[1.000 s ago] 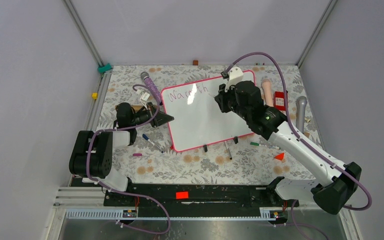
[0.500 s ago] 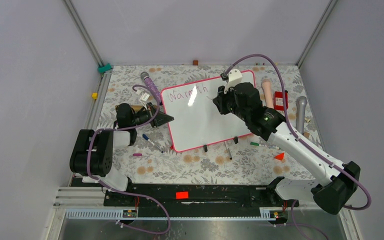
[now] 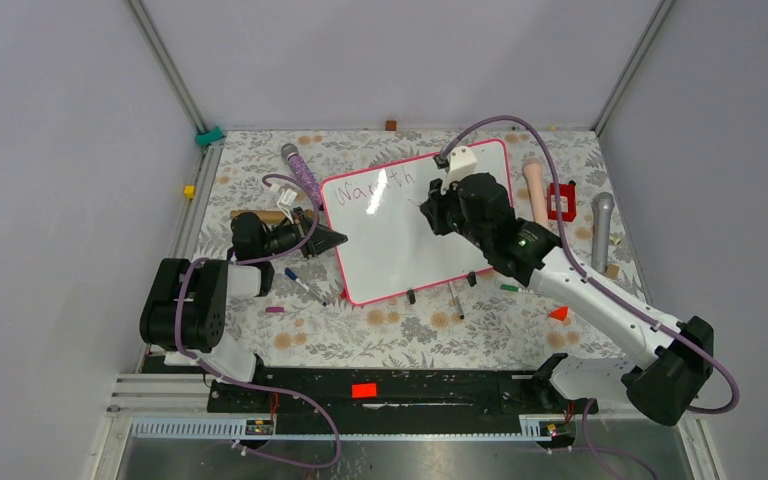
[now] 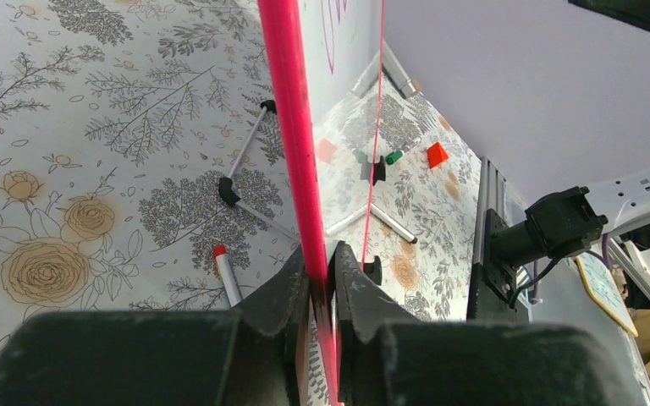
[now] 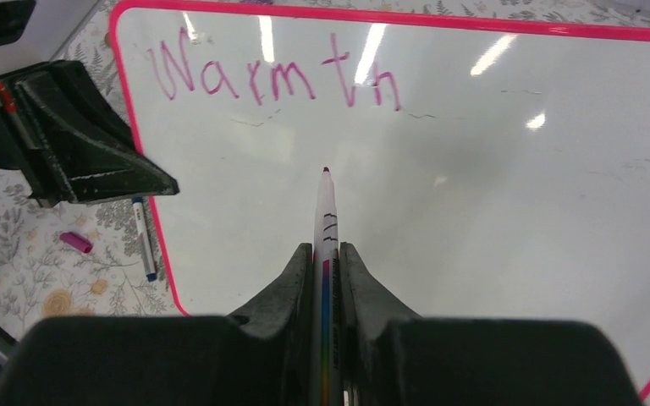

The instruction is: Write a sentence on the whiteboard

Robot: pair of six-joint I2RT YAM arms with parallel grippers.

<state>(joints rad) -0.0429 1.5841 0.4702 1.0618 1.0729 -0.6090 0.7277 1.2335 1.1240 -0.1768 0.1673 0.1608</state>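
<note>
Grey-walled cell; table [image 3: 360, 330] under a floral cloth. All places below are given from the whiteboard [image 3: 400, 225].

- Whiteboard: lies mid-table, skewed, glossy, with a pink-red frame.
- Left pincer [image 4: 322, 254]: closed on the frame at the board's left edge, with the red rim pinched between its jaws. It acts as a holding clamp.
- Right pincer [image 5: 326, 249]: above the board's upper middle and closed on a marker [image 5: 326, 211], whose barrel is gripped with the tip pointing forward.
- Key relation: the marker tip sits under the written line, about below the gap between "m" and "t". Its long axis runs across the line of writing, toward the board's far edge. Bare white lies below and to both sides of the tip. I cannot tell whether the tip touches the surface.
- The right arm carries the pen and is the only one placed to write. The left arm is taken up with the frame.
- Judgement: the next word belongs on a second line, so the tip must travel toward the board's left side, under the "W", before the stroke begins.

Legible writing: the sentence [image 5: 271, 78] reads only "Warmth" in purple-pink script, along the board's top edge. The marker barrel shows black ticks and a rainbow stripe, with no readable brand.

A blue-capped pen [image 5: 144, 241] lies just off the board's left edge.
</note>
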